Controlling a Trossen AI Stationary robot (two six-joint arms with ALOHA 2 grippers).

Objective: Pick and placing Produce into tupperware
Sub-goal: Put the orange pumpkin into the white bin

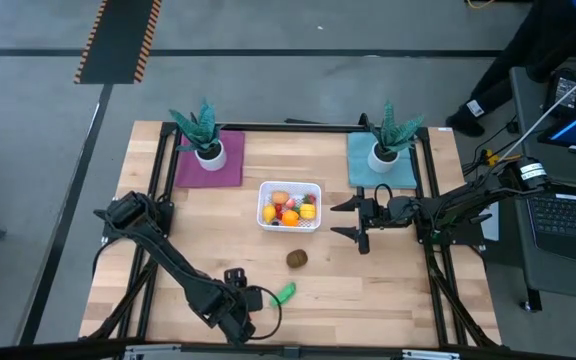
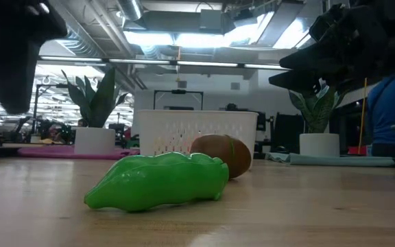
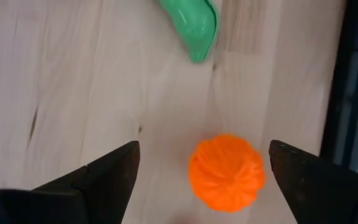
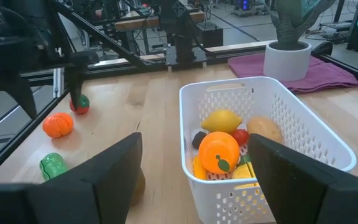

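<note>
**Left gripper open over orange piece; basket partly filled**

The left gripper (image 3: 201,180) sits low at the near edge of the table (image 1: 168,250). Its fingers (image 3: 114,171) are spread wide, holding nothing. An orange pumpkin-like piece (image 3: 227,172) lies on the wood between them, nearer one finger; contact cannot be confirmed. In the right wrist view this orange piece shows with a small red piece (image 4: 79,104) just beside it.

The elongated green piece (image 1: 284,293) lies on its side just beside the left gripper, unobstructed. A brown kiwi-like piece (image 1: 297,259) rests on the table between the green piece and the tupperware (image 1: 289,185), near the container's front edge but apart from it.

The tupperware, a white perforated basket, stands at table centre. Inside are a yellow lemon-shaped piece (image 4: 222,120), an orange fruit with a green leaf (image 4: 219,151), a tan piece (image 4: 263,130), a red piece (image 4: 240,137) and further yellow items, heaped together.

The right gripper (image 1: 359,220) hangs just to the right of the tupperware, fingers well apart and empty, pointed toward the basket.

Surroundings: a potted plant (image 1: 202,132) on a purple mat (image 1: 208,165) stands behind the basket to the left, and a second potted plant (image 1: 390,135) on a teal mat (image 1: 380,172) behind to the right. Both are well apart from the loose produce. A laptop (image 1: 568,215) sits off the table's right side, where a person's dark trouser leg also shows.
</note>
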